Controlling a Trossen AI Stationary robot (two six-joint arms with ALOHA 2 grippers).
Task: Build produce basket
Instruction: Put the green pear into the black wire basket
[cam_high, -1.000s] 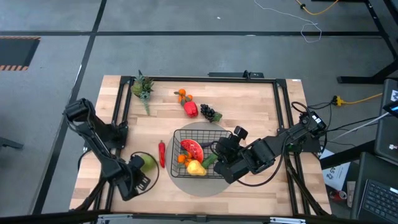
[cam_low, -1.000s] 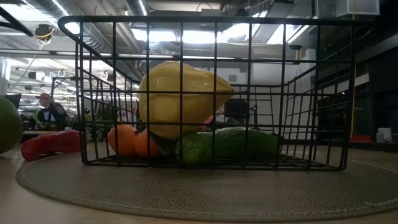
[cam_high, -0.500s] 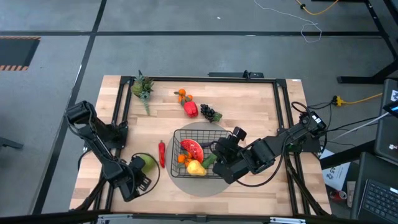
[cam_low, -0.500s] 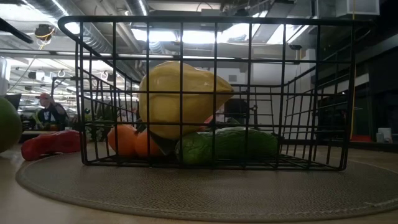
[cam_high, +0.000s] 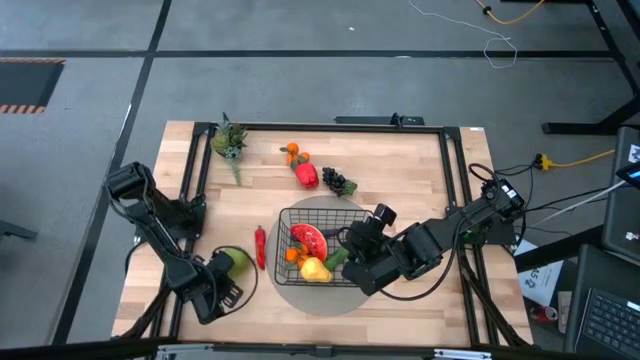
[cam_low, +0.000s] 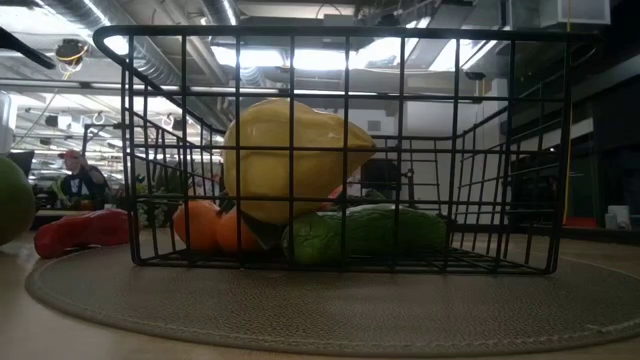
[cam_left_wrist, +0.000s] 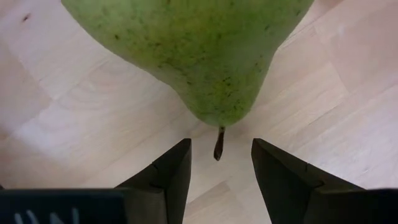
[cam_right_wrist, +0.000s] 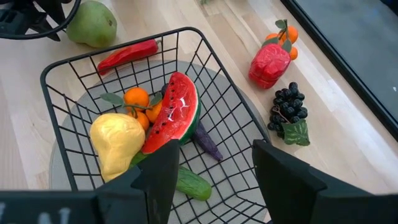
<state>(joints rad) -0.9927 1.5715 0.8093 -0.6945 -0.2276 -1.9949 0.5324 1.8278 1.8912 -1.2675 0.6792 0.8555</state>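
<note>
**Five pieces in the basket, six still out on the desk**

At the near edge of the pale wooden desk (cam_high: 420, 180), the left hand (cam_left_wrist: 217, 177) sits low with its two dark fingers apart and empty — the stem of one speckled green pear (cam_left_wrist: 186, 50) points into the gap.

The right hand (cam_right_wrist: 214, 171) hovers over the black wire-mesh basket (cam_high: 345, 215), fingers half open, holding nothing. The basket stands on a round grey woven mat (cam_low: 300, 310) and holds five pieces: one glossy yellow pear (cam_low: 290, 150), one orange cluster (cam_right_wrist: 138, 102), one red watermelon slice (cam_right_wrist: 171, 118), one bumpy green cucumber (cam_low: 370, 232), one slim purple eggplant (cam_right_wrist: 205, 142).

One red chili (cam_high: 260, 246) lies just beside the basket. Farther back — one red pepper (cam_high: 307, 175), one small orange bunch (cam_high: 292, 153), one dark grape cluster (cam_high: 337, 183), and a leafy green sprig (cam_high: 229, 140).
</note>
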